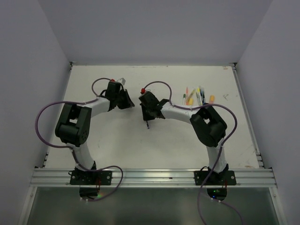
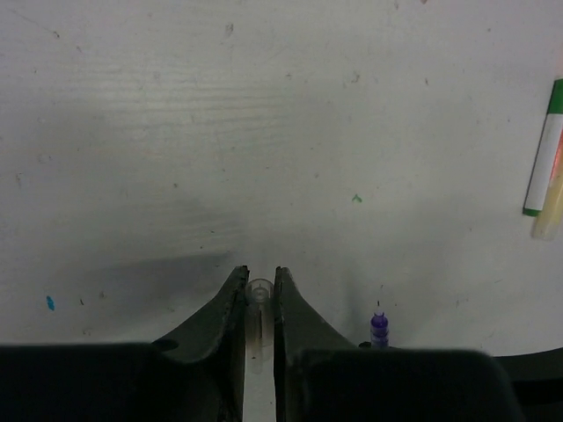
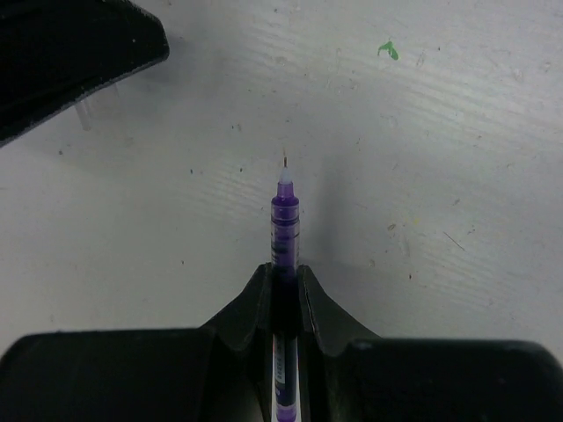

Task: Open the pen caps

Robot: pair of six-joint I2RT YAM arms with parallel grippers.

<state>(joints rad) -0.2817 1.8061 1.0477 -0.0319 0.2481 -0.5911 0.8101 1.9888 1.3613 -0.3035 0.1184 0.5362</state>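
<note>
The purple pen [image 3: 284,220] sits bare-tipped in my right gripper [image 3: 282,268]. Its fine nib points out past the fingertips, and the jaws are closed tight on the barrel. Its clear cap [image 2: 259,294] is pinched between the closed jaws of my left gripper [image 2: 259,272], with the open mouth facing away from me. The two pieces are apart with a plain gap between them, and from my left wrist the purple nib shows just to the right of my own fingers. I judge this pen's cap to be off, so the pulling-apart step is at its end.

Both grippers hover over the middle of the table [image 1: 117,140], tips turned toward each other. The rest of the pens [image 1: 197,96] lie in a loose cluster at the far right side, well apart from where I am working (from above I cannot tell which of them have their caps on). A green-and-white marker [image 2: 545,149] lies at the right edge of my left wrist's view.

The next move, as I reckon it, calls for setting both pieces down on bare table clear of the cluster and letting go. I would then reach my right arm toward the cluster for another pen. The cap is small and round and could roll when released.
</note>
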